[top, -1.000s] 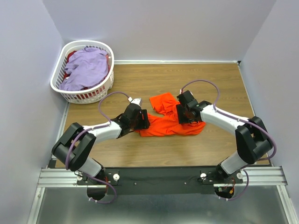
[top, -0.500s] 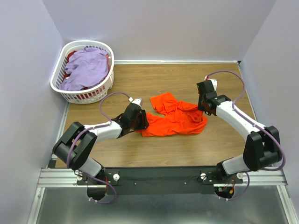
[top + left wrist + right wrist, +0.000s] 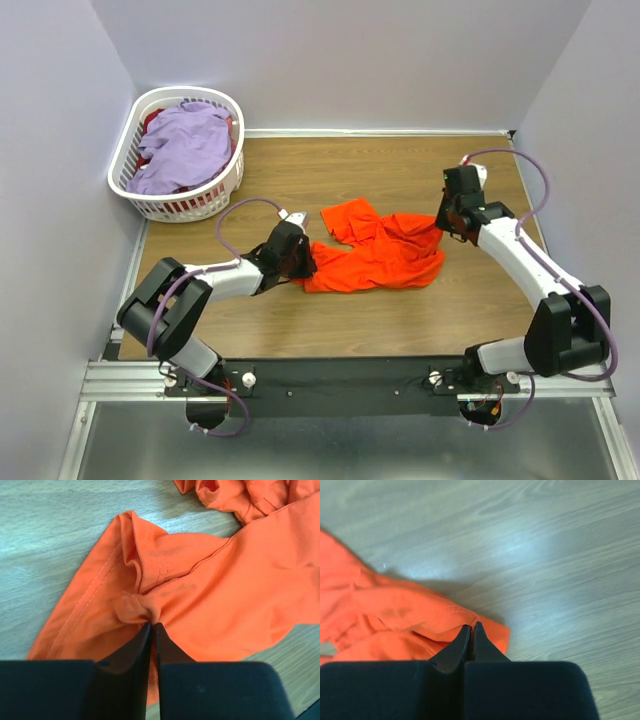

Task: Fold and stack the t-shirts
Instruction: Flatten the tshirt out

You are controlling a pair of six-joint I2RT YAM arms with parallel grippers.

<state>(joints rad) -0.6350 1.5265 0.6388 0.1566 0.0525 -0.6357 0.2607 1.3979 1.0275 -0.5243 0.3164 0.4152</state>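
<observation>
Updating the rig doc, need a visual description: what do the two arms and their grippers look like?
The arms match. The left arm and right arm have white link shells between bulky black joint housings. A purple cable loops along each arm to the wrist. The left gripper and right gripper are matte black, with fingers tapering to thin wedge tips. No markings are visible.

You have the left gripper point(image 3: 151, 626) pinched tight on a bunch of the orange t-shirt point(image 3: 225, 595), with the left arm point(image 3: 225, 278) low and reaching inward. The right gripper point(image 3: 471, 626) is closed on the shirt's hem, with the right arm point(image 3: 520, 255) stretched far forward.
</observation>
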